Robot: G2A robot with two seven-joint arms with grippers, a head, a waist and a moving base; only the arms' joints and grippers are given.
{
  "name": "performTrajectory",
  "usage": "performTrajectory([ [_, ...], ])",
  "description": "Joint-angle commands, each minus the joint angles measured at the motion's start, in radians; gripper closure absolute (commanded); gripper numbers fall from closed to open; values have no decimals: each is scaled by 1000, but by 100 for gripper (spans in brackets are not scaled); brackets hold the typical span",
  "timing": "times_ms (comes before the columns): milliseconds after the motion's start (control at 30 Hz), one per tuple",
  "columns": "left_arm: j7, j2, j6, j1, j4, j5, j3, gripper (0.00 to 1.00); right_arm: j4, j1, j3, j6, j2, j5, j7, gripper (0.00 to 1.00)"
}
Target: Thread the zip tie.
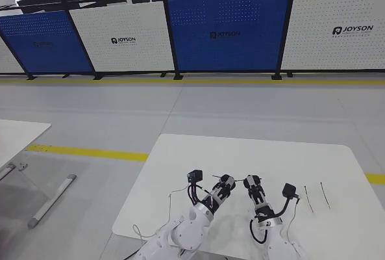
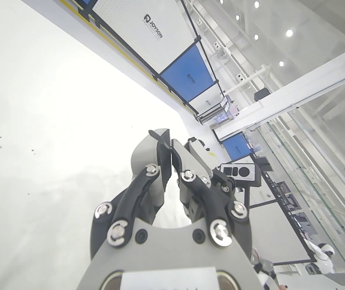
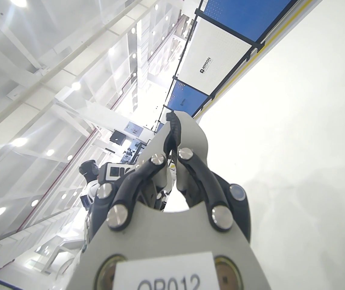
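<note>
Well above the near middle of the white table (image 1: 257, 149), my left gripper (image 1: 226, 182) and right gripper (image 1: 251, 181) face each other. A thin black zip tie (image 1: 237, 177) spans the small gap between them. In the left wrist view my left gripper (image 2: 170, 145) is shut on the zip tie, whose end (image 2: 156, 135) pokes out past one fingertip; the right gripper (image 2: 197, 149) sits just behind it. In the right wrist view my right gripper (image 3: 174, 125) is shut on the zip tie, its ridged strap and end (image 3: 170, 116) showing at the fingertips.
Two spare black zip ties (image 1: 308, 198) (image 1: 324, 194) lie on the table, to the right of the right arm. Another white table (image 1: 10, 140) stands off to the left. Blue and white partition panels (image 1: 224, 36) line the far side of the floor.
</note>
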Motion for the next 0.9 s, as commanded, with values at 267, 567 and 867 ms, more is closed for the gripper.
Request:
performTrajectory([
  [267,-8,-1,-2,3,-4,7,-2,100,-2,2,-5,3,-2,-23,7,100],
  [567,-18,-2,7,2,0,6,-5,89,0,4,-7,11,-4,-33,12,100],
  [867,-21,-3,-5,4,0,8,-8,100,7,6,-8,13,-6,-35,18,100],
])
